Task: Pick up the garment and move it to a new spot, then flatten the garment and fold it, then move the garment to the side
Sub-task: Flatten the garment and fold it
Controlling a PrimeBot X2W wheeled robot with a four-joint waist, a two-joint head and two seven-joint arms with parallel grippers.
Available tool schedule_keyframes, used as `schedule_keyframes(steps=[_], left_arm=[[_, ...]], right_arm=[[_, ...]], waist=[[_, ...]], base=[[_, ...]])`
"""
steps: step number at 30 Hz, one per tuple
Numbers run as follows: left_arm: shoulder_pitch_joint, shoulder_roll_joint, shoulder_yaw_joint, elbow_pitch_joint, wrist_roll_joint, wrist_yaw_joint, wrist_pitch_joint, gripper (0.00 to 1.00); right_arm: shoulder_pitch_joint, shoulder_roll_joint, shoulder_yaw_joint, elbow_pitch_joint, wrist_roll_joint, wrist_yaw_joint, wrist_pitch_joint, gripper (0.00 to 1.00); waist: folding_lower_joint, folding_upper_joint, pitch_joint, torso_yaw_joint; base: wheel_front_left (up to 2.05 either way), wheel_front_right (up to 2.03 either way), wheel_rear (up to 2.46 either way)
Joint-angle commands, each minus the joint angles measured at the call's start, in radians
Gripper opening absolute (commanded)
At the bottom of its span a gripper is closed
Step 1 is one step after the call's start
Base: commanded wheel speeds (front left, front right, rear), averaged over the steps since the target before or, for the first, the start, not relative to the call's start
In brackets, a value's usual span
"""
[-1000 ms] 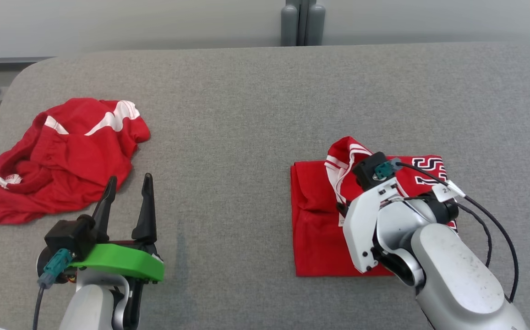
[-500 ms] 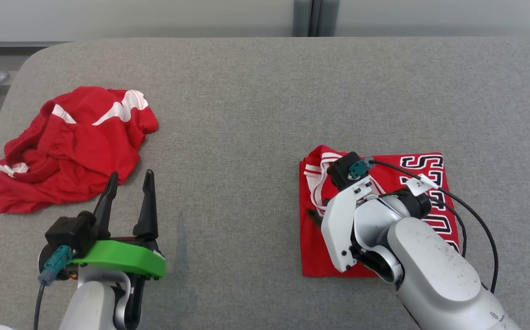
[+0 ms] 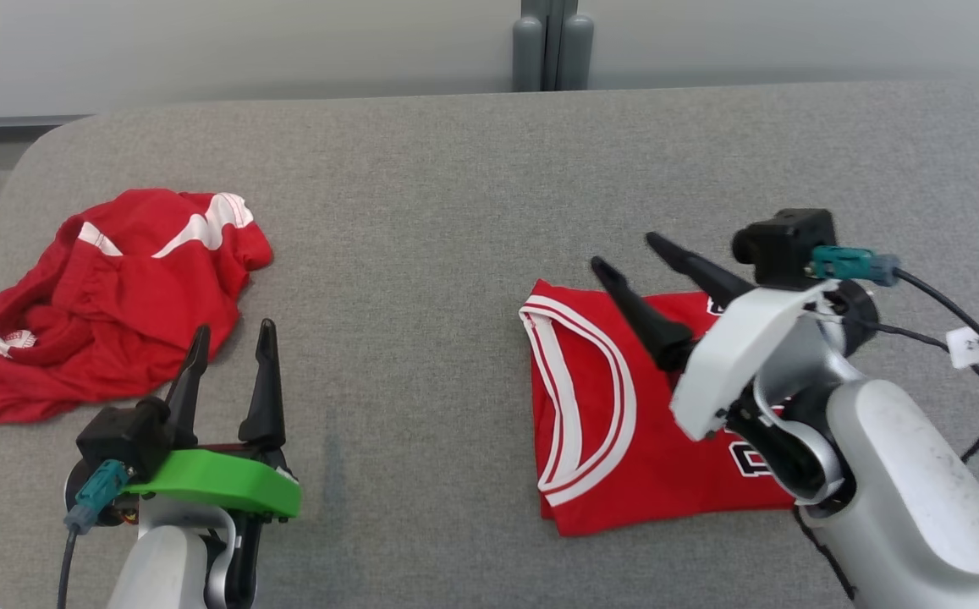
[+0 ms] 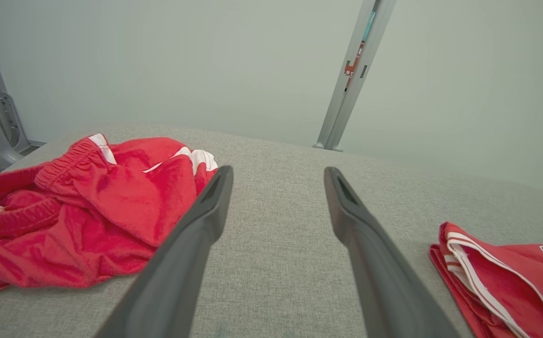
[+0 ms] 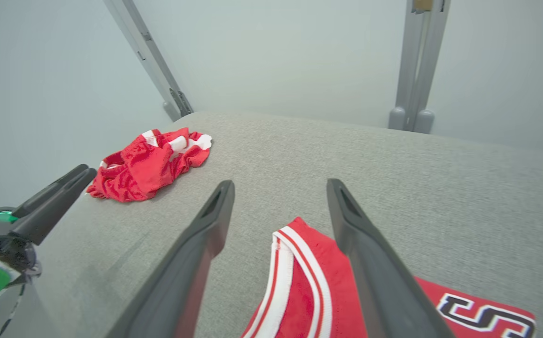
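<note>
Reds on grey
The folded jersey [image 3: 599,440] is red with white-striped trim and black-and-white lettering; the shorts [image 3: 117,296] are red with white patches; the table [image 3: 421,211] is grey; the left gripper [image 3: 233,331] is dark on a green mount [image 3: 218,482].

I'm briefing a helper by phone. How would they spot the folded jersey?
On the grey table, look to the robot's right, by the right gripper. The folded jersey lies flat and rectangular, with black lettering, unlike the crumpled red garment on the left.
</note>
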Motion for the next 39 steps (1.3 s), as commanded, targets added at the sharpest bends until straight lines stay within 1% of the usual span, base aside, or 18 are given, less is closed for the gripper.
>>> schedule_keyframes(steps=[1, 2, 5, 9, 13, 17, 24, 33, 39], left_arm=[[0.011, -0.002, 0.001, 0.001, 0.002, -0.002, 0.000, 1.00], [0.013, -0.001, 0.001, 0.001, 0.002, -0.002, 0.000, 1.00], [0.018, -0.002, 0.002, 0.002, 0.004, -0.002, 0.000, 1.00], [0.034, -0.005, 0.005, 0.005, 0.006, -0.002, 0.000, 1.00], [0.051, 0.000, 0.013, 0.007, 0.003, -0.002, 0.000, 1.00], [0.075, 0.003, 0.024, 0.009, 0.005, -0.002, 0.000, 1.00], [0.116, -0.003, 0.040, 0.016, 0.007, -0.002, 0.000, 1.00], [0.120, 0.008, 0.031, 0.035, 0.019, -0.002, 0.000, 1.00], [0.108, 0.006, 0.044, 0.033, 0.027, -0.002, 0.000, 1.00]], right_arm=[[0.026, -0.012, -0.038, -0.003, -0.045, 0.000, -0.040, 1.00], [0.042, -0.017, -0.068, 0.003, -0.072, 0.000, -0.065, 1.00], [0.094, -0.024, -0.164, 0.025, -0.172, 0.000, -0.192, 1.00], [0.172, -0.010, -0.268, 0.094, -0.264, 0.000, -0.347, 1.00], [0.216, 0.001, -0.313, 0.166, -0.303, 0.000, -0.454, 1.00], [0.234, -0.004, -0.306, 0.225, -0.309, 0.000, -0.535, 1.00], [0.237, -0.015, -0.270, 0.293, -0.286, 0.000, -0.588, 1.00], [0.221, -0.005, -0.247, 0.334, -0.266, 0.000, -0.578, 1.00], [0.209, -0.003, -0.243, 0.350, -0.243, 0.000, -0.562, 1.00]], waist=[[0.0000, 0.0000, -0.009, -0.007], [0.0000, 0.0000, -0.012, -0.008], [0.0000, 0.0000, -0.022, -0.013], [0.0000, 0.0000, -0.041, -0.019], [0.0000, 0.0000, -0.066, -0.031], [0.0000, 0.0000, -0.095, -0.046], [0.0000, 0.0000, -0.139, -0.060], [0.0000, 0.0000, -0.164, -0.057], [0.0000, 0.0000, -0.167, -0.053]], base=[[0.00, 0.00, 0.00], [0.00, 0.00, 0.00], [0.00, 0.00, 0.00], [0.00, 0.00, 0.00], [0.00, 0.00, 0.00], [0.00, 0.00, 0.00], [0.00, 0.00, 0.00], [0.00, 0.00, 0.00], [0.00, 0.00, 0.00]])
